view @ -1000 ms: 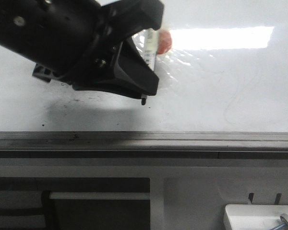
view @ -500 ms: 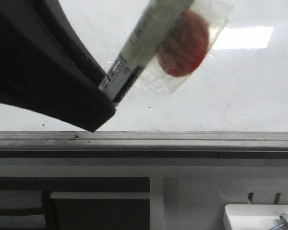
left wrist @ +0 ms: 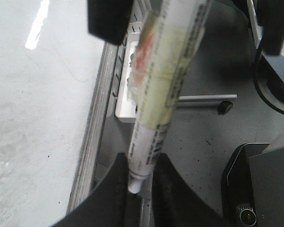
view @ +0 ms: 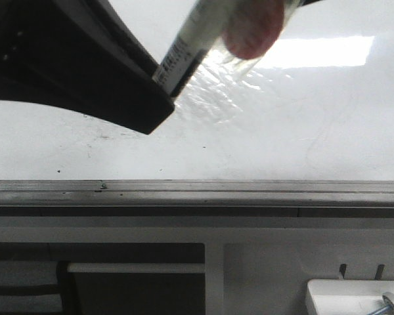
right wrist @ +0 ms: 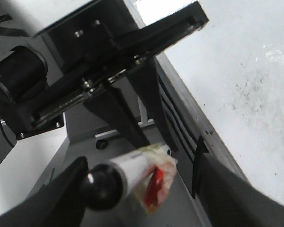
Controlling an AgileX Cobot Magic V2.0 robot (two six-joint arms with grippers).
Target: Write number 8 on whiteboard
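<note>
Holding the marker (left wrist: 163, 94) clamped between its fingers, your left gripper (left wrist: 141, 187) hangs above the whiteboard (view: 302, 131) near the grey edge strip (view: 197, 191) — the tip is not on the board. Your right gripper (right wrist: 142, 189) has its fingers spread wide on either side of the marker's dark end, apparently not gripping it. No clear number 8 shows, only faint lines. You look to be at the handover or uncapping step; next, bring the tip down squarely.

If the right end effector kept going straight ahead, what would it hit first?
Probably the marker, lying just ahead between its open fingers, with the left end effector beyond; depth is unclear.
</note>
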